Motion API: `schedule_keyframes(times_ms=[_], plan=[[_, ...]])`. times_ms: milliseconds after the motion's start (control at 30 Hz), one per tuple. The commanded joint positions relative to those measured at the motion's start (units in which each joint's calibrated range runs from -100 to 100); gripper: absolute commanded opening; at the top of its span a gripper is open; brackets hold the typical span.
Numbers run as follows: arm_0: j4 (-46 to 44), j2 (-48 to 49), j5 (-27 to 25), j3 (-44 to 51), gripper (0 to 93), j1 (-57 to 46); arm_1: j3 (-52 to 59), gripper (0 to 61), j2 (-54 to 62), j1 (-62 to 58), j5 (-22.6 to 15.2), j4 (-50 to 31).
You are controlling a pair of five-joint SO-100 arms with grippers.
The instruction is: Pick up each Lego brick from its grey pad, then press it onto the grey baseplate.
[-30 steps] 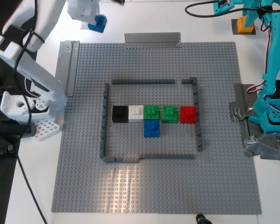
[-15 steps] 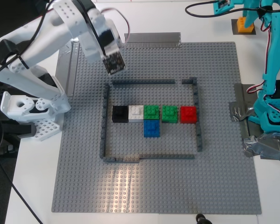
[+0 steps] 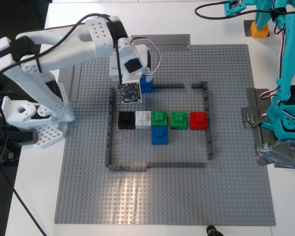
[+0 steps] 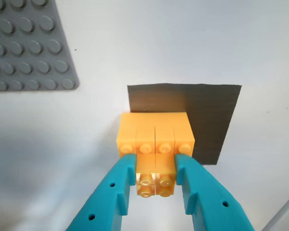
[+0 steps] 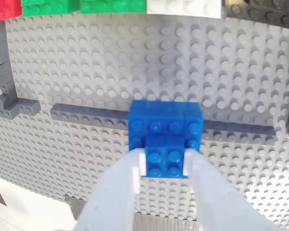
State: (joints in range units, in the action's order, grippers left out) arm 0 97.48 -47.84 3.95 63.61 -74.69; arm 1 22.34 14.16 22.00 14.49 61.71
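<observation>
- The grey baseplate [image 3: 226,196] is a big square, bumpy all over with round studs, and a thin dark frame [image 3: 109,128] of low bricks sits on it
- My second gripper [image 5: 164,166] has pale white fingers [image 5: 116,192] squeezed tight on the blue brick [image 3: 146,83], studs facing the camera, right over the frame's far wall
- My first gripper [image 4: 155,180] has teal fingers [image 4: 113,192] pinching the orange-yellow brick [image 4: 155,134], which sits on its flat dark grey pad [image 4: 212,115] on the white table [image 4: 135,43], beside the baseplate's corner
</observation>
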Motion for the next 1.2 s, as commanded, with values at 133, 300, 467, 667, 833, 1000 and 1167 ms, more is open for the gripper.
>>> schedule_keyframes(times_ms=[133, 300, 467, 667, 833, 1000, 1167], plan=[[-1.55, 0.12, -0.36, 0.54, 9.1, -2.02, -12.27, 0.2, -5.75, -4.19, -1.42, -0.92], [-1.22, 0.12, -0.26, 0.45, 8.3, -2.02, -14.35, 0.2, -8.24, -5.71, -2.64, -0.52], [-1.55, 0.12, -0.5, 0.81, 0.0, -2.31, -14.89, 0.2, -9.53, -7.02, -3.82, 0.05], [-1.22, 0.2, -1.92, 0.9, 0.0, -2.31, -14.98, 0.2, -10.13, -8.69, -4.74, 0.7], [-1.22, 1.24, -1.77, 1.0, 0.0, -2.24, -15.07, 0.2, -10.04, -10.07, -5.53, 1.68], [-0.49, 5.44, -1.72, 1.0, 0.0, -1.44, -14.8, 0.2, -9.53, -11.08, -6.5, 1.76], [2.52, 13.34, -1.87, 1.0, 0.0, 0.08, -13.27, 0.2, -8.75, -11.81, -7.14, 0.62]])
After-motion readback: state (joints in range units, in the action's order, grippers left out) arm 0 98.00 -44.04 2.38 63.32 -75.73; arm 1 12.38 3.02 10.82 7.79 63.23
